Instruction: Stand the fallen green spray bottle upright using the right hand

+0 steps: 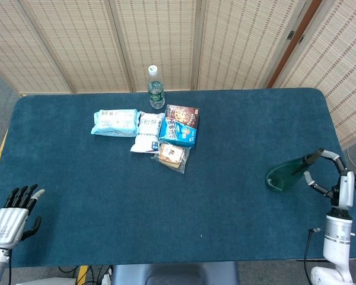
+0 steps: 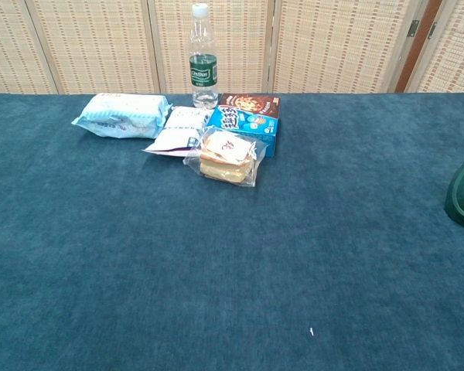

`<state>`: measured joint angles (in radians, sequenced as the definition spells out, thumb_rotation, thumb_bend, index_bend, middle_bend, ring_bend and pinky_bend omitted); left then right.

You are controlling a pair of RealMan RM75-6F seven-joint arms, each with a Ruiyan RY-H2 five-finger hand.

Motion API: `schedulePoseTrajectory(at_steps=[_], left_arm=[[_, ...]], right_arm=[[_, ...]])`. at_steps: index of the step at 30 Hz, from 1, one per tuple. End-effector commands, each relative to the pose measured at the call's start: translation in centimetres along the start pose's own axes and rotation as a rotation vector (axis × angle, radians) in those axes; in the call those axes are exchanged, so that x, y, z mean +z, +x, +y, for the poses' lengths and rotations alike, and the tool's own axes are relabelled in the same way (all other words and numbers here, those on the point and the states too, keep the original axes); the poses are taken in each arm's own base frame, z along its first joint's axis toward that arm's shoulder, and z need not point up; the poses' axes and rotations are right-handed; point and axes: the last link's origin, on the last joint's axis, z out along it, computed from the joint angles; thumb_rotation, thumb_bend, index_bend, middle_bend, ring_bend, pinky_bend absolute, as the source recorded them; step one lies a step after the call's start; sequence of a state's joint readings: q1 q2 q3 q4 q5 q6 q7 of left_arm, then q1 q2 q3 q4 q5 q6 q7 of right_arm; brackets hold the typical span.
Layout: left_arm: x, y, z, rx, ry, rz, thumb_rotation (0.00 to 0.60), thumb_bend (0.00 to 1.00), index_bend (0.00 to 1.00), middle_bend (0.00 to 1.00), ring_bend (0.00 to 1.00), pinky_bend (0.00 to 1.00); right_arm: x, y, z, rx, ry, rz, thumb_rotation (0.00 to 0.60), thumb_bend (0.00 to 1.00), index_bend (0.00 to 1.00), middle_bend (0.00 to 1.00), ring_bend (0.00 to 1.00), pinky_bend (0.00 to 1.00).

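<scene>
Woven beige screen panels back a table (image 1: pixel 237 142) covered in dark blue carpet-like cloth. Near its right edge lies the translucent green plastic spray bottle (image 1: pixel 283 174), its base toward the table's middle and its neck tilted up toward the right hand (image 1: pixel 331 178). That hand's fingers curl around the bottle's nozzle end, apparently holding it, though contact is hard to confirm. At the near left corner the left hand (image 1: pixel 15 212) hangs with fingers spread, grasping nothing. Snack packets (image 1: pixel 145 132) and a clear water bottle (image 1: pixel 155 87) cluster at the far side.
</scene>
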<state>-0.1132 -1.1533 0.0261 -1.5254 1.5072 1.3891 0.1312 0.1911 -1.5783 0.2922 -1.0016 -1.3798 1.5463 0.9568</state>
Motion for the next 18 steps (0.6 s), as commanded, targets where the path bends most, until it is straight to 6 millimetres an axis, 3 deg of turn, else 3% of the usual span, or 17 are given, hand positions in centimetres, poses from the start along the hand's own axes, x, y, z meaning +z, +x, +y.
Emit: schedulePoseTrajectory(at_steps=[1, 10, 18], left_arm=[[0.0, 0.0, 0.0, -0.001, 0.0, -0.001, 0.6, 0.45, 0.12, 0.07, 0.0, 0.0], [-0.2, 0.2, 0.1, 0.0, 0.003, 0.01, 0.6, 0.45, 0.12, 0.07, 0.0, 0.0], [-0.1, 0.7, 0.2, -0.006, 0.002, 0.029, 0.6, 0.45, 0.12, 0.07, 0.0, 0.0]], right_arm=[[-0.1, 0.1, 0.0, -0.002, 0.001, -0.001, 0.6, 0.14, 0.35, 0.36, 0.3, 0.26], [-0.6, 0.8, 0.0, -0.05, -0.007, -0.014, 0.6, 0.13, 0.34, 0.34, 0.28, 0.25], [-1.4, 2.9, -0.4, -0.184, -0.024, -0.03, 0.6, 0.13, 0.34, 0.34, 0.28, 0.25]])
